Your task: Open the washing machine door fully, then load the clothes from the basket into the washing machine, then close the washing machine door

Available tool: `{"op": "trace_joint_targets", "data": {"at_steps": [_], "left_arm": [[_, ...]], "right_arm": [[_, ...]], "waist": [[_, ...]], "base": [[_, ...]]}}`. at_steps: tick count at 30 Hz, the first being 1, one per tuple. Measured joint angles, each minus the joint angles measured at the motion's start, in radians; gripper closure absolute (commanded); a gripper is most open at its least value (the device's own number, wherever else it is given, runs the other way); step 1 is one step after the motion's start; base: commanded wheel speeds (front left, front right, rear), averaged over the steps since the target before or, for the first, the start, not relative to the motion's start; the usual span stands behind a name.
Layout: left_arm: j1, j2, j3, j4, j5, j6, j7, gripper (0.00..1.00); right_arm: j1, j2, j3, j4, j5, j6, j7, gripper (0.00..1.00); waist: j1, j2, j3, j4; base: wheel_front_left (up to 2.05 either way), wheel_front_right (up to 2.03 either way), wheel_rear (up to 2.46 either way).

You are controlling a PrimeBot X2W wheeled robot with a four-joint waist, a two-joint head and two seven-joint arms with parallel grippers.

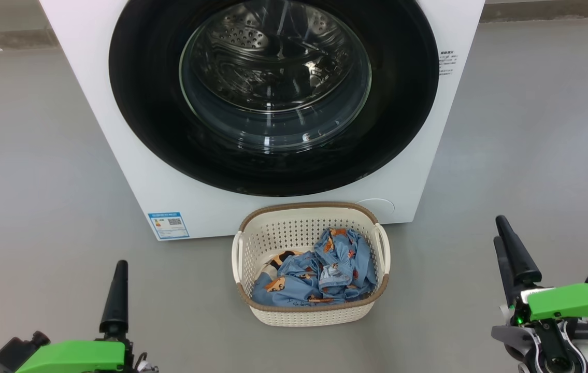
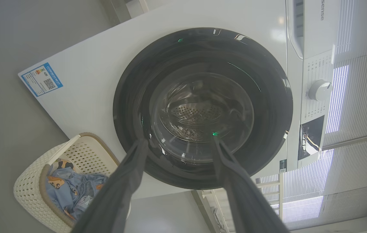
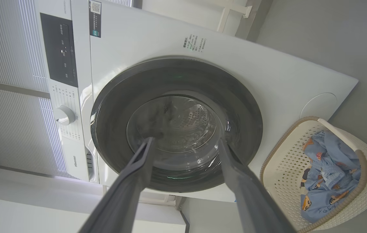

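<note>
- Black fingers of the left gripper (image 2: pixel 179 139) were spread wide, nothing in them.
- Right gripper (image 3: pixel 186 139) same deal, wide apart and empty.
- Ahead, between them on the grey floor (image 1: pixel 40 207), sat the basket (image 1: pixel 294 228) with the clothes (image 1: pixel 325 269) bunched inside.
- Just behind it, the washing machine door (image 1: pixel 397 103) was shut flush on the washing machine (image 1: pixel 133 171).

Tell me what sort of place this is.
Most likely a laundry corner, in a home or a test room: a front-loading washing machine on a grey floor, a basket of clothes before it, window blinds beside it.
</note>
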Motion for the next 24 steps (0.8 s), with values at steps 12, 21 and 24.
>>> {"op": "trace_joint_targets", "data": {"at_steps": [12, 21, 24], "left_arm": [[0.000, 0.000, -0.025, 0.000, 0.201, 0.000, -0.028, 0.00], [-0.005, -0.003, -0.030, 0.002, 0.340, 0.009, -0.057, 0.00], [-0.021, -0.002, -0.039, 0.004, 0.406, 0.020, -0.066, 0.00]], "right_arm": [[-0.024, -0.021, 0.033, 0.011, -0.149, 0.000, -0.031, 0.00], [-0.037, -0.026, 0.060, 0.045, -0.317, 0.000, -0.054, 0.00], [-0.052, -0.026, 0.062, 0.053, -0.378, 0.000, -0.063, 0.00]], "waist": [[0.0000, -0.0001, 0.000, -0.001], [0.0000, 0.0000, -0.001, 0.000], [0.0000, 0.0000, -0.001, 0.000]], "base": [[0.00, 0.00, 0.00], [0.00, 0.00, 0.00], [0.00, 0.00, 0.00]]}}
